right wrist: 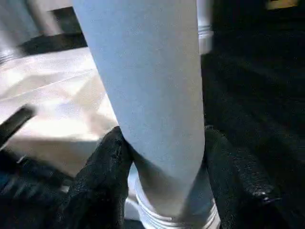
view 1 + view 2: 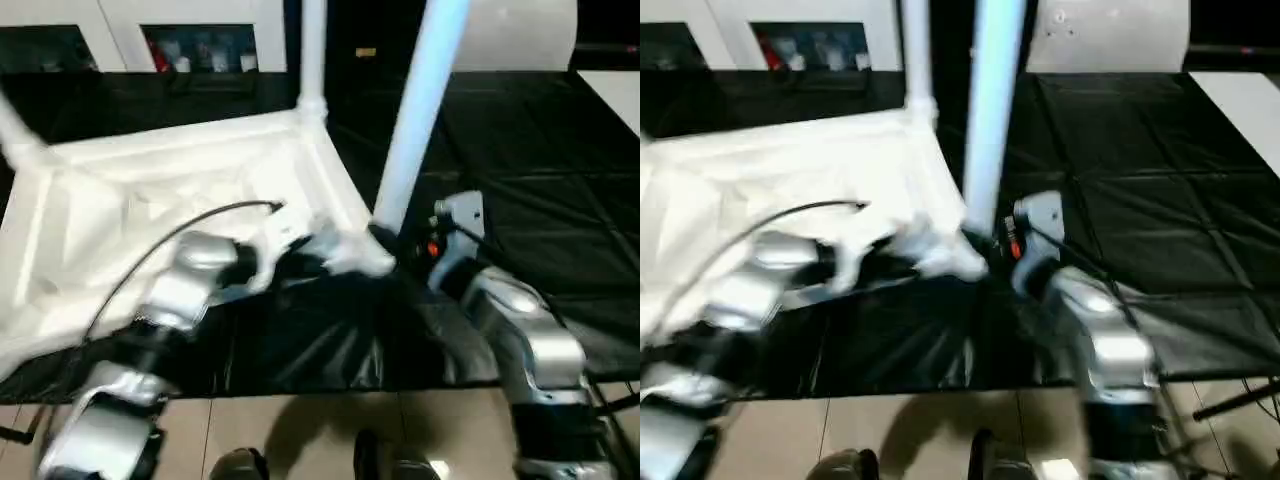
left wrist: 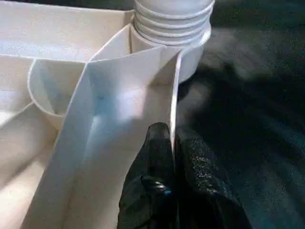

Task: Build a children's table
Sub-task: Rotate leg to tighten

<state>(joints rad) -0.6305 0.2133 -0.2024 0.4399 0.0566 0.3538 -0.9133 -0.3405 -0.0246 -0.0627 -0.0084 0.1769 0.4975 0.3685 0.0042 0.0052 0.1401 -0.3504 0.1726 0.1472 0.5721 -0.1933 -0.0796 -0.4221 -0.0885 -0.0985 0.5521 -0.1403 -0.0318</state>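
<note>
The white table top (image 2: 150, 200) lies upside down on a black sheet (image 2: 520, 180) over a raised work table, so its ribs face up. It sits on the left side of the sheet. The left pincer (image 3: 172, 143) is pressed together on the thin side wall of the table top, close to the near right corner. One black finger (image 3: 155, 157) is inside the wall and the other is outside. A long white leg (image 2: 420, 110) stands up in the round socket (image 3: 190, 52) at that corner, and it leans a bit to the right. The right pincer (image 1: 162, 157) pinches this leg low down, with one finger (image 1: 102, 171) on each side. Another leg (image 2: 313, 50) stands at the far right corner. A third leg (image 2: 15, 130) stands at the far left corner. A white cabinet (image 2: 130, 30) with dark glass fronts stands behind the sheet.
</note>
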